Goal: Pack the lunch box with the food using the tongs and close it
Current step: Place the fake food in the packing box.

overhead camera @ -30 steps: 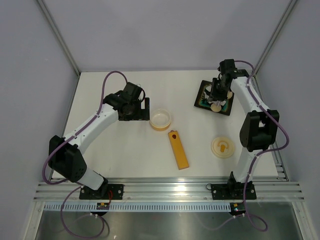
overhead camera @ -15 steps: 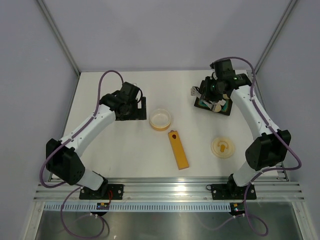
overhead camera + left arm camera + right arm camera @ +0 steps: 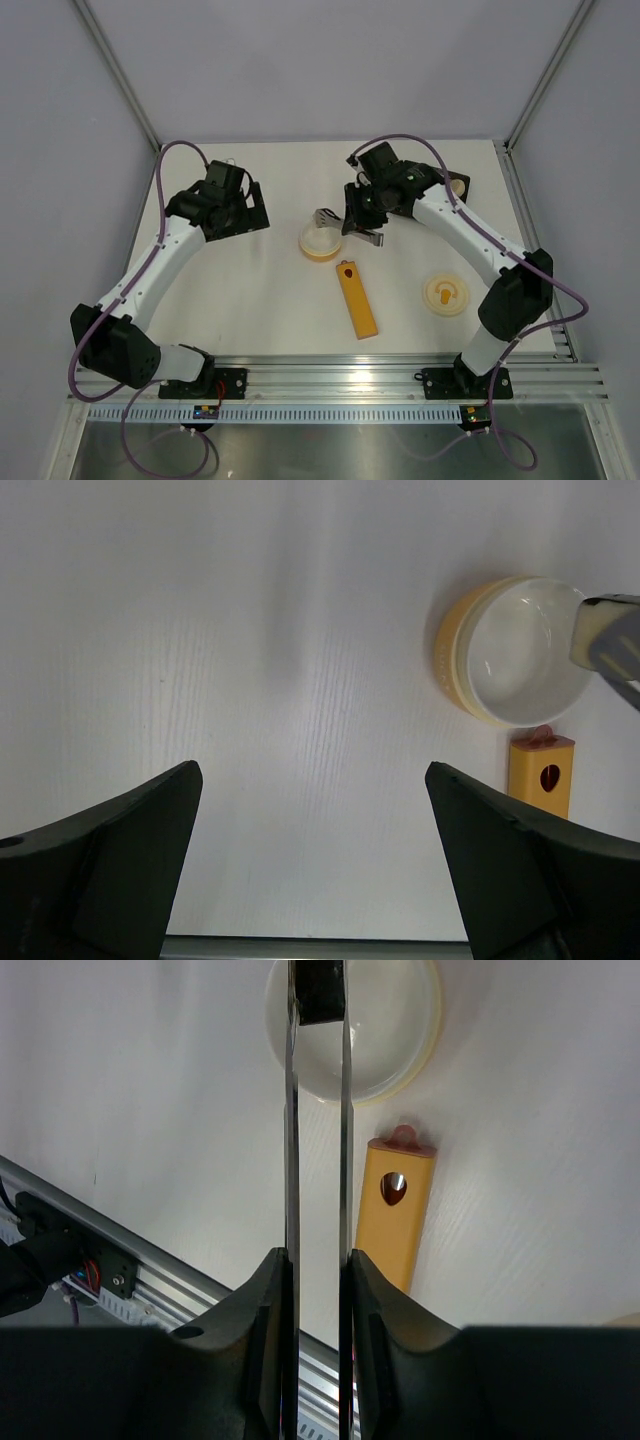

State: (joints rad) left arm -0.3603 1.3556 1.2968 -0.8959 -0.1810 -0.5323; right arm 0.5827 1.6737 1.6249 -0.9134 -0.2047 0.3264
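right arm holding a food piece over the lunch box with the tongs

the right gripper [image 3: 318,1270] is clenching the slim silver metal tongs [image 3: 291,1140] near their joined end, squeezing the two thin arms nearly parallel so the tips are pinching a small dark block of food [image 3: 320,992]. in the right wrist view the block is hanging above the white inside of the small round cream-yellow plastic bowl [image 3: 385,1045], and no food is showing in the part of the bowl on view. in the top view the tong tips are sitting over the bowl's far rim. judging from this, it is lining up a drop, and the squeeze needs easing only once the block is centred, or it could land on the rim and roll off.

the left gripper [image 3: 312,770] is hanging released, fingers spread wide, well apart from the bowl on its left, probably parked to leave the right arm room. the matching round lid with the orange mark [image 3: 446,296] is lying flat near the right arm's base, waiting for the closing step. the long orange-yellow bar with the red dot [image 3: 357,300] is lying just beside the bowl on the near side, untouched.
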